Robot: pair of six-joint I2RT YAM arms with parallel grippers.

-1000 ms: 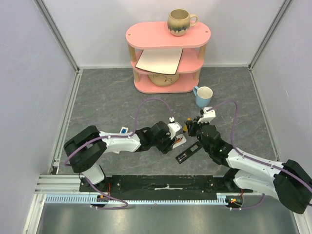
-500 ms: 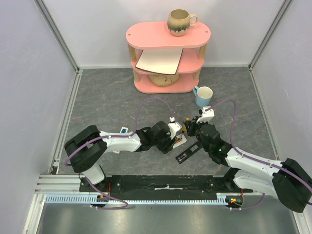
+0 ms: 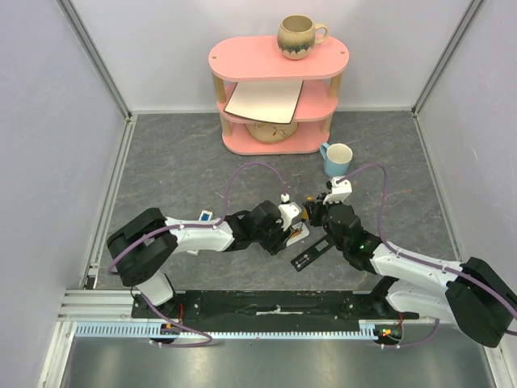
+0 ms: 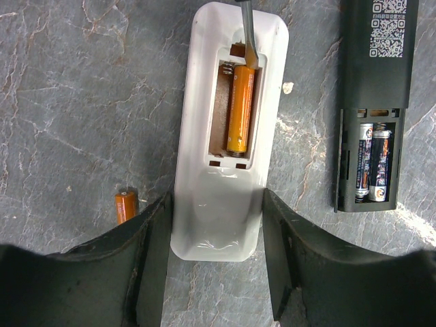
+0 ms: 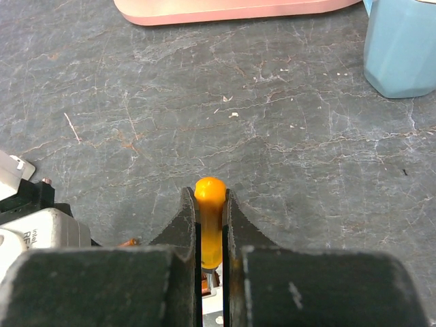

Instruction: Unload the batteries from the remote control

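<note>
In the left wrist view a white remote [image 4: 197,136] lies face down with its compartment open. One orange battery [image 4: 240,109] sits inside it. My left gripper [image 4: 216,197] is shut on the remote's near end. My right gripper [image 5: 209,197] is shut on an orange-handled screwdriver [image 5: 210,218]. The screwdriver's blade [image 4: 248,34] touches the far end of that battery. A loose orange battery [image 4: 125,206] lies on the table left of the remote. A black remote [image 4: 381,68] lies to the right, open, with two blue batteries [image 4: 371,163] inside. In the top view both grippers meet at mid-table, the left [image 3: 295,226] and the right [image 3: 315,212].
A blue mug [image 3: 337,159] stands just behind the right gripper. A pink three-tier shelf [image 3: 279,93] stands at the back with a brown mug [image 3: 299,36] on top. The black remote [image 3: 311,252] lies in front of the grippers. Grey walls close in both sides.
My right arm has shifted slightly left and forward with the screwdriver. The left arm and white remote have stayed put.
</note>
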